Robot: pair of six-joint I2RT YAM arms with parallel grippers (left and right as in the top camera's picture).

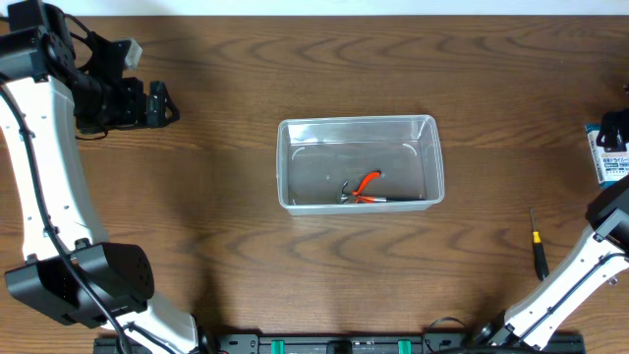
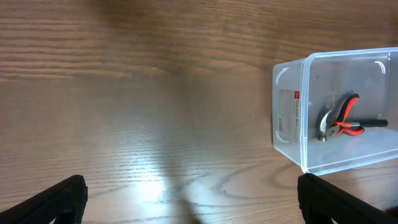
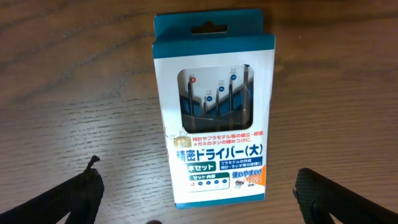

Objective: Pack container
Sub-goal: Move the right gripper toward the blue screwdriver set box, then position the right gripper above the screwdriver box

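**Container at mid-surface, both end effectors gaping wide**

Finding the clear container (image 1: 283,167) sitting upright and open-topped at the middle of the wooden surface (image 1: 197,246), long sides running left to right. Holding inside, flat on its floor and close to the near wall, a pair of orange-handled pliers (image 1: 366,187). Showing a white label (image 2: 287,112) on the end wall facing the left wrist camera.

Moving outward to the far left: spotting the left end effector (image 1: 162,103) hovering well apart from the container and pointing right toward it. Spreading its fingers (image 2: 56,199) wide, with only bare wood between them, gripping nothing.

Moving to the right edge, on the near side: seeing a slim black screwdriver (image 1: 537,244) with a yellow mark lying on the wood, running near to far, just beside the right arm (image 1: 580,275). Seeing farther back a blue-and-white box (image 1: 611,147) of precision screwdrivers lying flat, well apart from the container.

Hanging over that box, mostly outside the overhead view: the right end effector (image 3: 202,199). Standing wide too, its fingers (image 3: 74,193) flanking the box's lower end in the wrist view, holding nothing.
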